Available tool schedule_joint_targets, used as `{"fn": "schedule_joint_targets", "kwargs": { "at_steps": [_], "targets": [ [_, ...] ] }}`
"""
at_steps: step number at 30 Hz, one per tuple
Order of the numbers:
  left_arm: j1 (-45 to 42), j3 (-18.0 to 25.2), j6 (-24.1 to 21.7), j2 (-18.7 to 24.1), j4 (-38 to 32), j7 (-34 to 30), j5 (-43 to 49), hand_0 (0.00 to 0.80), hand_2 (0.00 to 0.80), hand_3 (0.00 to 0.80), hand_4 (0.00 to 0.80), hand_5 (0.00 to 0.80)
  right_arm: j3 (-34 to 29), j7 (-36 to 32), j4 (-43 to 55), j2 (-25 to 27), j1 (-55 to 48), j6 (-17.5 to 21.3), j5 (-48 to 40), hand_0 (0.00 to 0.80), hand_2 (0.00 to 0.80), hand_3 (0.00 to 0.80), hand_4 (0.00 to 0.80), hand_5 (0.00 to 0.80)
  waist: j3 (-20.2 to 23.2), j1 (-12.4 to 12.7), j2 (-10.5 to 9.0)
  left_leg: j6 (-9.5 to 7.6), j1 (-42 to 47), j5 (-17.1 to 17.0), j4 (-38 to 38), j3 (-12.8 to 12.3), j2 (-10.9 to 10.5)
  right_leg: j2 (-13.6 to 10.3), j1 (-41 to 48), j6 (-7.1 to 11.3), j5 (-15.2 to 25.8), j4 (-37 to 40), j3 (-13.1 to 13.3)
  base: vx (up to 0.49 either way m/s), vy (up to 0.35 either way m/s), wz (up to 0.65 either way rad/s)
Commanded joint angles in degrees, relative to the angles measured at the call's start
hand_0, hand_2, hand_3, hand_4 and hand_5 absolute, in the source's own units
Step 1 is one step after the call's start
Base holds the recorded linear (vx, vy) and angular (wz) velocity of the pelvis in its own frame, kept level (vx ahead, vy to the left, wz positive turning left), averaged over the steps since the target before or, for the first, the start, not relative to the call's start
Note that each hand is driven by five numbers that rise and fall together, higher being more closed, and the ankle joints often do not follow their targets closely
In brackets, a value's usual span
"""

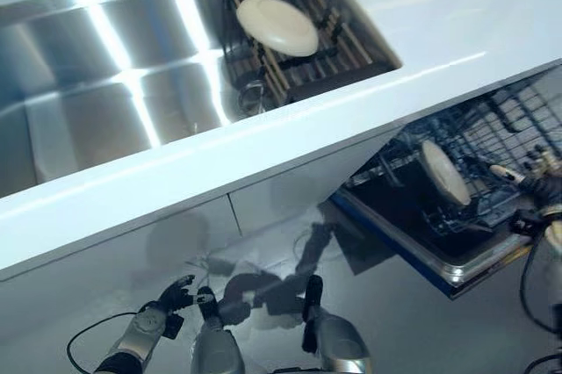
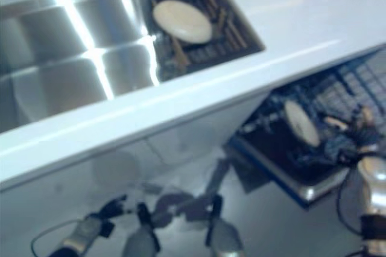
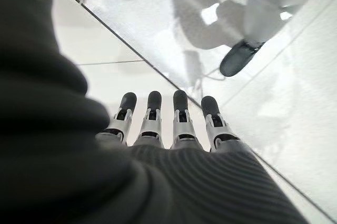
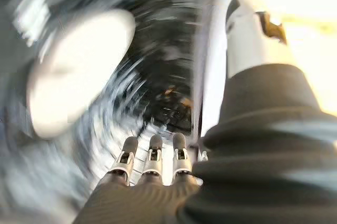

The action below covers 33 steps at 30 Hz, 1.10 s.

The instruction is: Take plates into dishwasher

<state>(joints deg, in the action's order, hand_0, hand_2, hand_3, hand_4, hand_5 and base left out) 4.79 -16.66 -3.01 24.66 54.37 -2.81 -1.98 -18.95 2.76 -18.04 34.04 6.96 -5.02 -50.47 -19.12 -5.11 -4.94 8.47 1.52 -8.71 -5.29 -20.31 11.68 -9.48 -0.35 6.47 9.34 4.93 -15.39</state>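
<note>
Head views show one plate [image 1: 277, 25] lying on the rack [image 1: 342, 40] in the sink [image 1: 105, 75], awaiting transfer, while a second plate [image 1: 445, 173] stands upright in the dishwasher basket [image 1: 492, 128] below the surface [image 1: 457, 23]. Left wrist view shows the left robot hand [image 3: 174, 124] released, fingers straight, hanging over the floor. Right wrist view shows the right robot hand [image 4: 152, 161] likewise released, empty, beside the loaded plate.

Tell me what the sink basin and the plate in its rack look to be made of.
Sink basin: brushed stainless steel by the look, grey with bright streaked reflections. Plate in the dark sink rack: probably glazed ceramic, though melamine is possible; cream-white, smooth, with a soft sheen.
</note>
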Motion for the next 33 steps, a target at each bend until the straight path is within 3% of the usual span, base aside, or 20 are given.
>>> {"fn": "schedule_joint_targets", "kwargs": {
  "at_steps": [1, 5, 6, 8, 9, 11, 13, 18, 23, 26, 28, 31, 33],
  "targets": [
    [0.94, -0.53, 0.16, -2.09, 2.91, 1.78, -1.74, 0.000, 0.000, 0.000, 0.000, 0.000, -5.81, -1.73, 4.29, -2.71, 1.08, 1.49, -21.04, 0.000, 0.000, 0.000, 0.000, 0.000, 4.84, -0.70, 0.51, -3.03, 1.16, 6.00, 0.29, -2.02, -2.65, -1.19, 1.44, 2.75, -5.04, -2.68, -0.41, 0.120, 0.216, -0.02],
    [0.40, -1.57, 0.54, -2.87, 4.52, 2.60, -2.92, 0.000, 0.000, 0.000, 0.000, 0.000, -7.69, 4.37, 5.60, -7.89, 1.50, 2.93, -29.14, 0.000, 0.000, 0.000, 0.000, 0.000, 7.10, -0.83, 0.82, -4.04, 2.68, 7.23, 0.29, -2.25, -3.33, -2.35, 2.31, 4.00, -4.34, -2.73, -0.05, 0.100, 0.199, -0.05],
    [0.04, -2.08, 0.25, -3.20, 5.46, 2.92, -3.13, 0.000, 0.000, 0.000, 0.000, 0.000, -8.29, 5.42, 7.15, -9.63, 2.33, 5.20, -34.21, 0.000, 0.000, 0.000, 0.000, 0.000, 7.98, -0.53, 1.05, -4.47, 2.85, 7.57, 0.29, -1.80, -3.69, -3.03, 2.51, 4.67, -3.93, -2.95, 0.02, 0.078, 0.206, -0.06],
    [-0.19, -2.19, 0.05, -3.33, 6.02, 2.98, -3.17, 0.000, 0.000, 0.000, 0.000, 0.000, -8.23, 4.65, 9.84, -11.28, 2.78, 8.65, -33.99, 0.000, 0.000, 0.000, 0.000, 0.000, 8.47, -0.31, 1.21, -4.81, 2.79, 7.83, 0.29, -1.13, -4.10, -3.44, 2.44, 5.12, -3.74, -3.29, 0.29, 0.050, 0.212, -0.04],
    [-0.39, -2.10, 0.25, -3.90, 6.15, 3.19, -2.70, 0.000, 0.000, 0.000, 0.000, 0.000, -6.50, 2.30, 15.02, -13.00, 3.70, 11.53, -28.46, 0.000, 0.000, 0.000, 0.000, 0.000, 8.91, 0.05, 1.34, -5.46, 2.58, 8.18, 0.29, -0.28, -4.99, -4.36, 2.03, 5.55, -2.32, -4.03, 0.60, 0.017, 0.224, 0.01],
    [-0.64, -1.38, 0.34, -4.29, 6.18, 3.27, -2.86, 0.000, 0.000, 0.000, 0.000, 0.000, -4.00, 0.81, 20.90, -14.35, 4.15, 11.54, -23.41, 0.000, 0.000, 0.000, 0.000, 0.000, 9.33, 0.39, 1.45, -6.24, 2.22, 8.49, 0.29, 0.51, -6.16, -5.62, 1.23, 5.93, -0.26, -5.22, 0.96, 0.007, 0.246, 0.04],
    [-0.82, -0.31, 0.43, -4.72, 6.38, 3.30, -2.45, 0.000, 0.000, 0.000, 0.000, 0.000, -1.44, -1.95, 24.05, -14.20, 4.19, 13.55, -11.59, 0.000, 0.000, 0.000, 0.000, 0.000, 9.57, 0.83, 1.38, -7.11, 1.85, 8.96, 0.29, 1.27, -7.43, -6.82, 0.42, 6.22, 1.72, -6.92, 1.28, -0.022, 0.223, 0.05],
    [-1.34, -0.20, -0.03, -4.98, 9.43, 3.33, -0.25, 0.000, 0.000, 0.000, 0.000, 0.000, 3.27, -0.95, 25.67, -5.99, 5.70, 21.92, 9.14, 0.000, 0.000, 0.000, 0.000, 0.000, 10.26, 2.05, 1.15, -8.88, 1.43, 9.60, 0.29, 3.05, -9.82, -9.31, -1.23, 6.66, 6.05, -12.77, 2.75, 0.007, 0.203, 0.12],
    [-1.64, -1.75, -0.15, -4.48, 11.74, 2.62, 2.26, 0.000, 0.000, 0.000, 0.000, 0.000, 5.86, 4.58, 27.15, 3.43, 8.43, 25.43, 19.42, 0.000, 0.000, 0.000, 0.000, 0.000, 11.14, 2.66, 1.35, -10.18, 1.67, 9.69, 0.29, 6.40, -11.06, -11.17, -2.62, 6.51, 9.92, -18.91, 5.91, 0.072, 0.195, 0.30],
    [-1.53, -1.59, 0.49, -4.36, 12.71, 2.21, 2.85, 0.000, 0.000, 0.000, 0.000, 0.000, 6.29, 5.91, 26.99, 6.32, 10.88, 23.87, 22.07, 0.000, 0.000, 0.000, 0.000, 0.000, 11.49, 3.18, 1.48, -10.33, 2.15, 9.99, 0.29, 8.52, -11.41, -11.37, -2.67, 6.56, 10.38, -20.14, 7.17, 0.096, 0.107, 0.28],
    [-1.38, -1.51, 1.28, -3.86, 13.58, 1.93, 3.38, 0.000, 0.000, 0.000, 0.000, 0.000, 7.32, 7.00, 26.58, 9.26, 13.78, 21.21, 26.04, 0.000, 0.000, 0.000, 0.000, 0.000, 11.96, 3.33, 1.23, -10.10, 2.40, 10.02, 0.29, 10.75, -11.79, -9.34, -3.35, 6.15, 9.20, -19.01, 8.57, 0.144, 0.088, 0.61],
    [-1.14, -0.61, 2.35, -3.27, 13.77, 1.55, 4.50, 0.000, 0.000, 0.000, 0.000, 0.000, 9.04, 8.16, 25.29, 15.08, 18.04, 17.59, 30.28, 0.000, 0.000, 0.000, 0.000, 0.000, 12.46, 3.70, 0.21, -9.73, 2.62, 10.55, 0.29, 12.08, -12.64, -7.30, -4.77, 5.84, 7.85, -15.50, 7.56, 0.131, 0.027, 0.54],
    [-1.12, -0.16, 2.28, -3.20, 14.10, 1.61, 4.67, 0.000, 0.000, 0.000, 0.000, 0.000, 9.75, 8.43, 24.66, 17.46, 19.14, 17.21, 32.32, 0.000, 0.000, 0.000, 0.000, 0.000, 12.55, 3.63, -0.18, -9.68, 2.79, 10.89, 0.29, 13.07, -12.98, -5.95, -5.24, 5.67, 7.02, -13.40, 7.76, 0.130, -0.021, 0.45]
  ]
}}
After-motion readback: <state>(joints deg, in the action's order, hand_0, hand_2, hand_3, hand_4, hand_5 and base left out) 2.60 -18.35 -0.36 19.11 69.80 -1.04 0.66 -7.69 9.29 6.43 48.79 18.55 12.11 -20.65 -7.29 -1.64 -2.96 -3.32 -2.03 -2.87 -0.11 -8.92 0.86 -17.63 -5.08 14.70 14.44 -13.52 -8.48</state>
